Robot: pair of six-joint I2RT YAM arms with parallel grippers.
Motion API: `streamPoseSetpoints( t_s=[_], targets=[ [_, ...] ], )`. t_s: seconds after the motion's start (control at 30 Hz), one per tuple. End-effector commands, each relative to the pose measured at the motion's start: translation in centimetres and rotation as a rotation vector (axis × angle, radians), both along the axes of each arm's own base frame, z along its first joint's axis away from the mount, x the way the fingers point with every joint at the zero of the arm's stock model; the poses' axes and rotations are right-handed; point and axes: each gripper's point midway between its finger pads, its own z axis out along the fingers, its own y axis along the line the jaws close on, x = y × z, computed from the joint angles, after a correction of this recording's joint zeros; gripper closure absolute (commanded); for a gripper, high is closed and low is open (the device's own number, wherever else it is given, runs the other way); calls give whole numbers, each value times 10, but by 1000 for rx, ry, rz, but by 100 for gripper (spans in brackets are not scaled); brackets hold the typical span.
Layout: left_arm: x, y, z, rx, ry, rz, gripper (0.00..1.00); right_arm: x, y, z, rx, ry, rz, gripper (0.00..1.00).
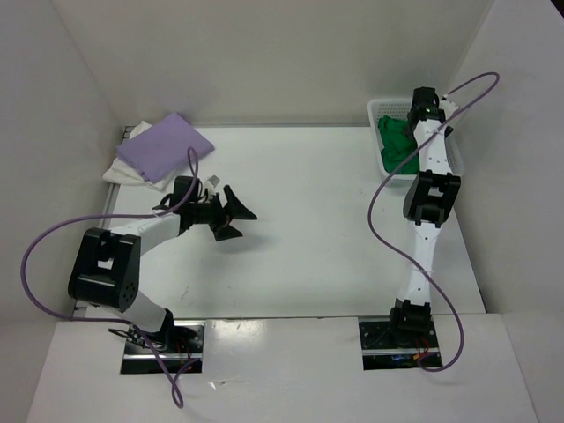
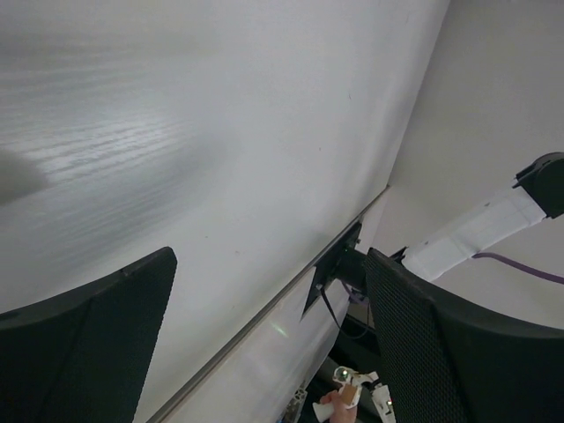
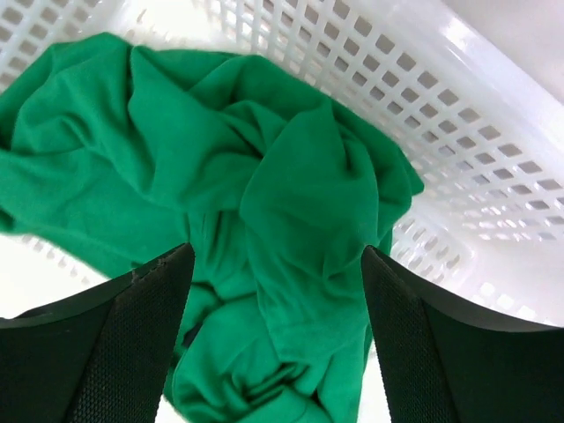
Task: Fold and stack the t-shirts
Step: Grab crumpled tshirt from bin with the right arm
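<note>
A folded lilac-purple t-shirt [image 1: 165, 147] lies on a folded white t-shirt [image 1: 125, 169] at the table's far left corner. The bright green t-shirt [image 1: 395, 145] lies crumpled in the white lattice basket [image 1: 382, 110] at the far right; it also fills the right wrist view [image 3: 264, 211]. My right gripper [image 3: 275, 352] is open, its fingers either side of the green cloth, just above it. My left gripper [image 1: 236, 214] is open and empty, over the bare table right of the stack; in the left wrist view [image 2: 269, 344] it holds nothing.
White walls close in the table on the left, back and right. The basket rim [image 3: 458, 132] surrounds the green shirt. Purple cables loop from both arms. The right arm's base [image 2: 339, 264] shows at the table's near edge.
</note>
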Motion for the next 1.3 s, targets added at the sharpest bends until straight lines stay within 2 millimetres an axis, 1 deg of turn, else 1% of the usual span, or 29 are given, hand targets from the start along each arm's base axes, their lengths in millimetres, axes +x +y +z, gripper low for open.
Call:
streamPoseSetpoints(
  t_s=[0.0,0.07,0.1,0.13,0.2,0.3,0.33,0.43,0.5,0.53,0.6,0.63,0.7,0.73,0.8,0.83,0.87,0.9,0.93,0.97,1.0,1.03,1.07,1.1,1.13,1.17,1.2,1.23,1.27],
  targets=[
    [1,9,1,10,-40,-23,7,-2,-18,-5,-51,19,-47,18],
    [3,14,2,34,-49,-27,8,0,-16,-13,-43,30,-32,17],
    [7,15,6,51,-69,-32,8,2,-10,-26,-10,42,-9,17],
    [7,21,4,79,-65,-36,8,6,-9,-25,-7,31,5,17],
    [15,32,9,102,-81,8,8,6,-4,-39,-3,54,15,21],
    [13,35,8,97,-86,23,11,8,4,-47,32,61,50,44],
    [13,35,8,97,-86,23,11,11,7,-53,51,58,65,57],
    [11,39,1,127,-65,33,12,17,19,-52,106,37,110,80],
    [12,44,2,151,-72,44,9,25,22,-26,111,-23,128,96],
    [13,44,4,152,-72,44,0,27,24,-6,113,-57,138,99],
    [10,44,4,150,-69,32,0,27,24,23,107,-109,133,100],
    [10,44,4,150,-69,32,0,27,32,57,94,-162,149,100],
    [13,46,5,168,-82,47,0,24,34,88,82,-208,166,100],
    [9,47,1,169,-70,46,0,20,43,119,83,-259,190,100],
    [6,47,-1,172,-49,44,0,15,48,155,80,-335,213,100],
    [4,48,-5,179,-37,34,0,10,56,154,107,-332,241,100],
    [8,45,-1,170,-56,15,0,-3,62,200,100,-418,269,100],
    [2,48,-5,194,-29,-5,0,-4,73,223,99,-482,303,100],
    [6,54,-4,214,-38,5,0,-12,79,225,121,-487,317,100],
    [5,52,-2,205,-47,-11,0,-30,91,267,131,-567,372,100],
    [13,57,5,194,-86,9,0,-35,105,286,152,-618,413,100],
    [15,55,16,176,-132,3,0,-43,123,293,175,-626,461,100],
    [19,57,23,170,-157,22,0,-63,142,332,184,-706,518,100],
    [24,57,30,167,-195,25,0,-71,169,347,198,-739,582,100],
    [27,57,41,159,-228,37,0,-82,187,362,211,-766,633,98],
    [29,56,43,153,-228,45,0,-93,207,378,228,-799,696,98],
    [31,56,47,152,-238,46,0,-117,224,411,228,-868,758,96],
    [33,57,46,159,-231,61,0,-130,250,428,276,-915,829,96],
    [33,57,46,154,-223,67,0,-156,271,450,326,-964,933,96]
  ],
)
